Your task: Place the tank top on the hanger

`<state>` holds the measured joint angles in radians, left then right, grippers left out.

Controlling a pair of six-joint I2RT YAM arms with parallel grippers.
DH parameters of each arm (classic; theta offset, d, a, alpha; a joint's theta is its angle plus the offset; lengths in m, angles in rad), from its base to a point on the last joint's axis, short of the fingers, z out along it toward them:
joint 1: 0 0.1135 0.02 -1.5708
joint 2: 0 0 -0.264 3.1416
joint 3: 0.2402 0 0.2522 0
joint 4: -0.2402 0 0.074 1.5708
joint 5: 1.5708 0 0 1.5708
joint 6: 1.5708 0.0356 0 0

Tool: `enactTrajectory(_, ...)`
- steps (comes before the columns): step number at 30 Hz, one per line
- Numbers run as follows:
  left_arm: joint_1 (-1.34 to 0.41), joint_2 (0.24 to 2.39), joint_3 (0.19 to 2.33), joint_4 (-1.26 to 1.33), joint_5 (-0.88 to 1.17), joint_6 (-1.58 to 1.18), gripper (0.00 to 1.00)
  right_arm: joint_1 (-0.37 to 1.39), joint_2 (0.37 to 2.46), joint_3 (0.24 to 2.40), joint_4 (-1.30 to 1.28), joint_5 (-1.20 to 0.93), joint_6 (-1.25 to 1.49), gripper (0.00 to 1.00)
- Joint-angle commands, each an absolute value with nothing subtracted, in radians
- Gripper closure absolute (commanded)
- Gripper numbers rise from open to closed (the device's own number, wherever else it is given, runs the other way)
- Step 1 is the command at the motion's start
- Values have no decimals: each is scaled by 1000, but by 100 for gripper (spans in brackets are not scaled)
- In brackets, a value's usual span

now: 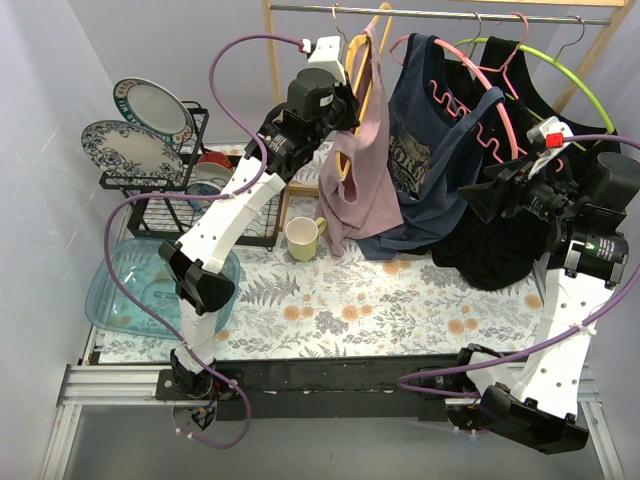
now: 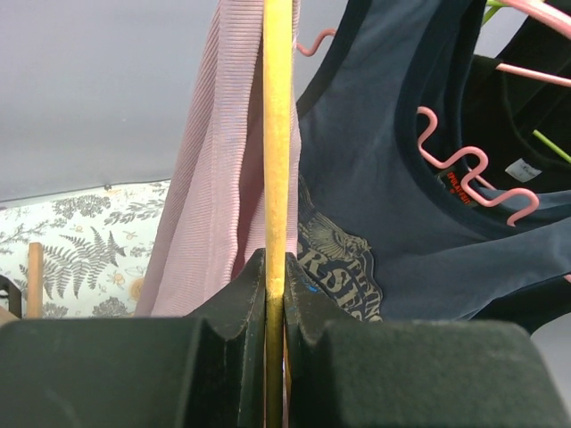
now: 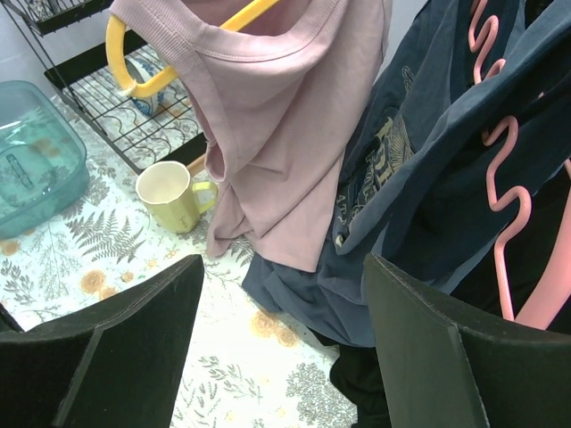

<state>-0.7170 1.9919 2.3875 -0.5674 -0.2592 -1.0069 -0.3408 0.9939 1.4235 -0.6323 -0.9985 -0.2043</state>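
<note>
The dusty-pink tank top hangs over the yellow hanger at the left end of the clothes rail, its hem above the table. My left gripper is shut on the hanger's thin bar, with the pink fabric just left of the bar. In the right wrist view the hanger's rounded end pokes out beside the top's strap. My right gripper is open and empty, off to the right of the top and not touching it.
A navy printed tank top on a pink wavy hanger hangs right of the pink one. A black top hangs on a lime-green hanger. A yellow mug, a dish rack with plates and a teal basin sit at the left.
</note>
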Motion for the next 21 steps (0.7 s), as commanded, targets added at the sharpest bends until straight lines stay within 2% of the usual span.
enactTrajectory(1, -712, 1965, 2434, -462, -284, -989, 100, -347, 974, 1411, -601, -1019, -186, 20)
enactTrajectory(21, -638, 2051, 2427, -405, -216, -1039, 100, -347, 945, 1390, -600, -1042, -179, 20)
